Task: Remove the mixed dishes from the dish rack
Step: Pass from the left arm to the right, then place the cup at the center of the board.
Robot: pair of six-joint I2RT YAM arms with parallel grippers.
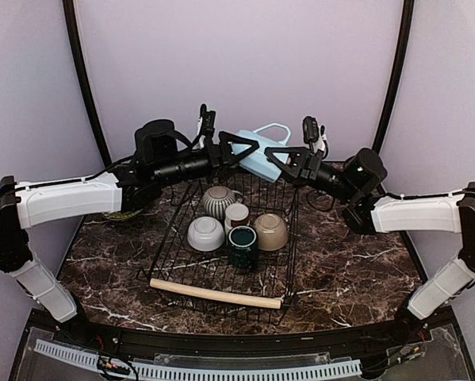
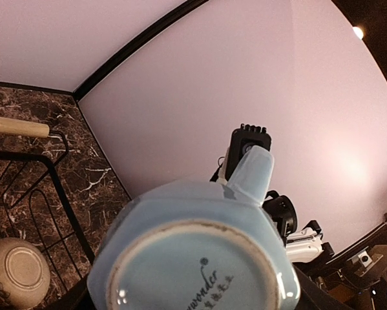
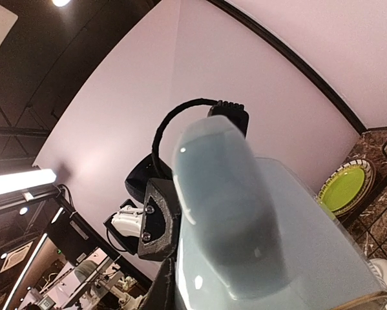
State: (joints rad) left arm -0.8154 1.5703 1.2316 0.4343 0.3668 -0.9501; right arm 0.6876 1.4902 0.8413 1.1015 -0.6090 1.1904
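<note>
1. Top external view: both arms reach in from the sides and meet above the far end of the dish rack (image 1: 291, 262), forearms nearly level – the left gripper (image 1: 239, 148) and the right gripper (image 1: 281, 162) point at each other.
2. Between them hangs the light-blue mug (image 1: 257, 155), lifted clear of the rack and the surface (image 1: 344, 266), its handle turned up and to the right.
3. Left fingers lie against the mug's left end and right fingers against its right end. The mug is off the rack, so at least one pair grips it – which pair is clamped I cannot tell.
4. Left wrist view: the mug's base fills the lower frame and hides that arm's own fingers. Past it, the wooden rod handle (image 2: 15, 126) and a beige bowl (image 2: 15, 272) show at the left edge, both cut off.
5. Right wrist view: the mug's handle sits blurred against the lens and its own fingers are out of sight. A green plate (image 3: 342, 188) shows partly at the right.
6. In the rack stand a striped mug (image 1: 218, 202), a small cup (image 1: 236, 214), a white bowl (image 1: 205, 234) and a dark teal mug (image 1: 243, 247).
</note>
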